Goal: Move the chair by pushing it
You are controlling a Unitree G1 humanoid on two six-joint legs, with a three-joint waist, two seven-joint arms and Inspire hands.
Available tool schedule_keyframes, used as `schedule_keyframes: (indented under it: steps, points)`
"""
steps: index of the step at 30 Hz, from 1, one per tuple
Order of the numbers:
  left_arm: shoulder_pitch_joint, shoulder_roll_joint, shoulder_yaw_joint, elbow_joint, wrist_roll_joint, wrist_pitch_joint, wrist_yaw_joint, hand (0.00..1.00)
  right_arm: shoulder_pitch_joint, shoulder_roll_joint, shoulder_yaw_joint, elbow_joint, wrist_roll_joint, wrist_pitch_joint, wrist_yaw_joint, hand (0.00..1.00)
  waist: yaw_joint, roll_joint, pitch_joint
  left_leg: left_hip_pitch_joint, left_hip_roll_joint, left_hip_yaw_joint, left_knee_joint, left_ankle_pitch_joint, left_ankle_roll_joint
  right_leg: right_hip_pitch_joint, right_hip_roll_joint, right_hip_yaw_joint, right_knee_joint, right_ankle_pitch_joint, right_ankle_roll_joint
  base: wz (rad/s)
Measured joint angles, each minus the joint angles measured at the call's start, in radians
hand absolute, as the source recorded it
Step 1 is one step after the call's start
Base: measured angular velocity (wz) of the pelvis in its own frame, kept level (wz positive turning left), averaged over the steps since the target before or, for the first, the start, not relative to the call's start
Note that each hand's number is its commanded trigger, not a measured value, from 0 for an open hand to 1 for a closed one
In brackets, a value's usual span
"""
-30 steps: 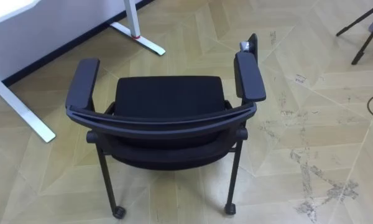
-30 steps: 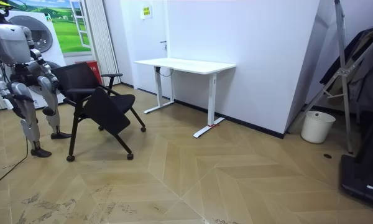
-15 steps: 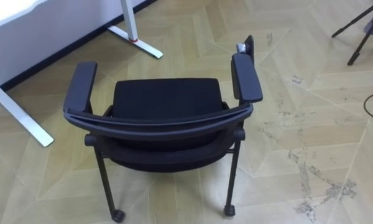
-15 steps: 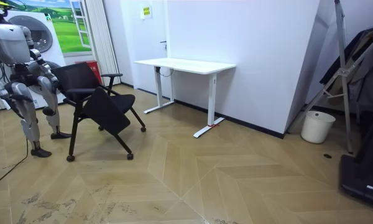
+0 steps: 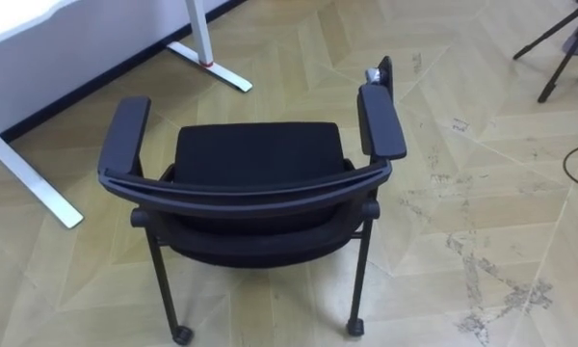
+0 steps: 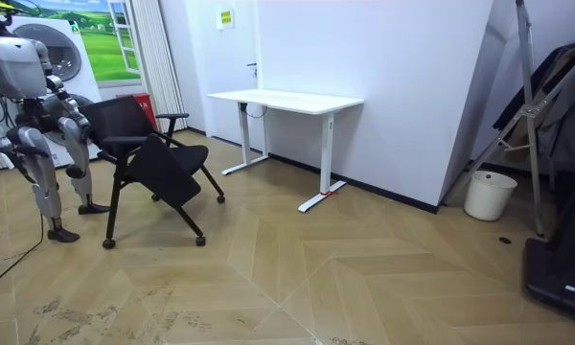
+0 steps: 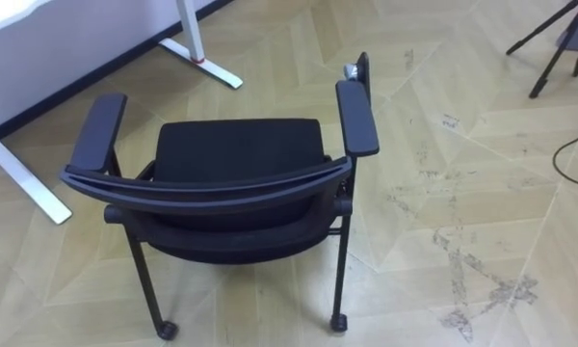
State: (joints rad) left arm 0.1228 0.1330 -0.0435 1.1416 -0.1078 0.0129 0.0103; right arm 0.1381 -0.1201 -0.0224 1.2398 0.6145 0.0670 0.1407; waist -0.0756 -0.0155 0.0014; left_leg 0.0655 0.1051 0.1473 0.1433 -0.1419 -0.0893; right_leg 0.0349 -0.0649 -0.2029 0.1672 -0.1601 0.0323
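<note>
Since the chair [image 5: 258, 149] faces the worktop [image 5: 5, 14], its backrest [image 5: 250, 189] should be pushed squarely; hand posture cannot be told.

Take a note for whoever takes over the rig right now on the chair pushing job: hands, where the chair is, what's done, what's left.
Left hand and right hand: state cannot be told; no hand rests on the backrest.
Chair: black, with armrests, upright on its castors on the wood floor, directly before the robot, with its backrest toward the robot.
White desk: ahead to the robot's left. The chair stands apart from it, not tucked under.
Done: the robot stands lined up behind the chair.
Left: put the hands on the backrest and push, probably toward the desk, though the target is not shown.
</note>
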Motion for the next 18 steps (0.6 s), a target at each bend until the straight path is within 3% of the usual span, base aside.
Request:
schedule_keyframes:
  steps: [8, 18]
  points:
    - [-0.001, -0.001, 0.010, 0.018, -0.056, 0.008, 0.036, 0.00, -0.006, -0.001, -0.001, 0.005, -0.003, 0.002, -0.013, 0.00, 0.003, 0.001, 0.0003, 0.004, 0.000, 0.007, 0.000, 0.000, 0.000, 0.000, 0.000, 0.009, -0.001, 0.000, 0.000, -0.02]
    - [-0.003, 0.019, 0.056, 0.012, -0.029, 0.009, 0.097, 0.00, -0.007, -0.008, -0.013, 0.005, -0.030, 0.000, -0.028, 0.00, 0.001, 0.023, 0.0059, 0.018, 0.000, 0.009, 0.000, 0.000, 0.000, 0.026, 0.001, 0.010, 0.000, 0.000, 0.000, 0.01]
